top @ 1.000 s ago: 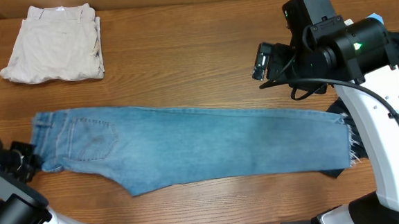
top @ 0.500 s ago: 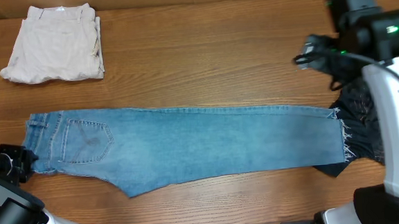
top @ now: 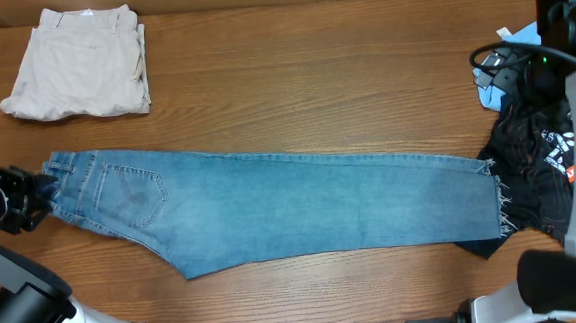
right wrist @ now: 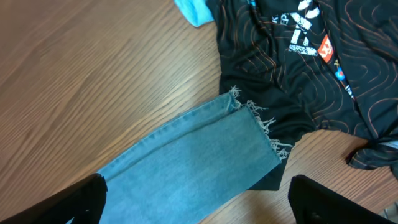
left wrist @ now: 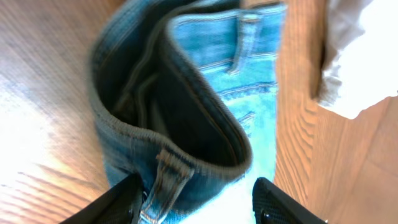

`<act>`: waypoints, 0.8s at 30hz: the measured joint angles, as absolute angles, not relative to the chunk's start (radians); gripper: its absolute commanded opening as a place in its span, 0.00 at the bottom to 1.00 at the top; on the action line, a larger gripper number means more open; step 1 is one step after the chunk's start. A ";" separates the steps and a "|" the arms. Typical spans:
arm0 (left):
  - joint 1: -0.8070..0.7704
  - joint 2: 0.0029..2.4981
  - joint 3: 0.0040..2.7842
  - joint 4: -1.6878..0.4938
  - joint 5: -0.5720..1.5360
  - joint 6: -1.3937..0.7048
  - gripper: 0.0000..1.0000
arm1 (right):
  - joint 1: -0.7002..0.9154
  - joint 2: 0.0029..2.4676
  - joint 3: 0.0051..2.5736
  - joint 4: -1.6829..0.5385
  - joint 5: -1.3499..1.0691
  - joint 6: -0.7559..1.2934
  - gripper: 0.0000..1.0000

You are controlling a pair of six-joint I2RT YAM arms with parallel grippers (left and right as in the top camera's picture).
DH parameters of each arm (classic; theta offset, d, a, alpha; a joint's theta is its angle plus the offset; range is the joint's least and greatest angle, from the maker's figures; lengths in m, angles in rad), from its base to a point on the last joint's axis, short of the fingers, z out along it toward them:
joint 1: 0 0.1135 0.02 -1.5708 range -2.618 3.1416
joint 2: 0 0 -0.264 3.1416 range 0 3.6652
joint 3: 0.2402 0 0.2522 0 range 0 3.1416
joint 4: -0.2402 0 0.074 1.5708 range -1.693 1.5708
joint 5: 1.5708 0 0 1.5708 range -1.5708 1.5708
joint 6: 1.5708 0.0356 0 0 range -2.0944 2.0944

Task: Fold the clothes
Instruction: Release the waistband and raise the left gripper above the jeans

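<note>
Well, the left tool (left wrist: 196,202) is half-closed, letting go of the light-blue denim jeans (top: 291,206) at the waistband; the right tool (right wrist: 199,202) gapes empty beyond their hem; that hem overlaps a black printed garment (top: 545,181); folding might drag it.

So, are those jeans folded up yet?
No, the jeans lie stretched out flat at full length across the wooden table.

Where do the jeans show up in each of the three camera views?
Overhead: the jeans stretch across the middle, waist left, frayed hem right.
Left wrist: the waistband fills the centre, close up.
Right wrist: the leg end lies lower centre.
Landmark: the black garment at the frayed hem, in overhead and right wrist; left wrist lacks it.
</note>
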State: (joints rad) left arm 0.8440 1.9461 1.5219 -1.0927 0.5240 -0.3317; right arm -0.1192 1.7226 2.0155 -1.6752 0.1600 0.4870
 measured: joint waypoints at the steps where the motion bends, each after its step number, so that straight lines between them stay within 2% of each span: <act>1: 0.838 1.945 1.529 -1.097 0.525 -0.329 0.59 | -0.124 1.735 2.016 -1.675 0.160 0.485 0.94; 3: 0.828 1.937 1.542 -1.113 0.529 -0.325 0.59 | -0.139 1.779 2.016 -1.673 0.159 0.482 0.84; 6: 0.817 1.909 1.559 -1.127 0.533 -0.314 0.59 | -0.168 1.840 2.015 -1.661 0.156 0.470 0.57; 10: 0.791 1.839 1.566 -1.139 0.543 -0.289 0.63 | -0.213 1.892 2.014 -1.658 0.154 0.467 0.35; 12: 0.760 1.801 1.572 -1.160 0.544 -0.258 0.73 | -0.237 1.907 2.013 -1.658 0.154 0.468 0.21; 14: 0.714 1.771 1.579 -1.193 0.546 -0.216 1.00 | -0.264 1.921 2.013 -1.663 0.154 0.478 0.06; 24: 0.389 1.752 1.578 -1.243 0.550 -0.123 1.00 | -0.345 2.016 2.000 -1.691 0.134 0.517 0.04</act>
State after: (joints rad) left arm 0.3893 1.7515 1.5776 -1.2434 0.5495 -0.1226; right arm -0.3454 2.0163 1.9999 -1.6905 0.1337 0.5167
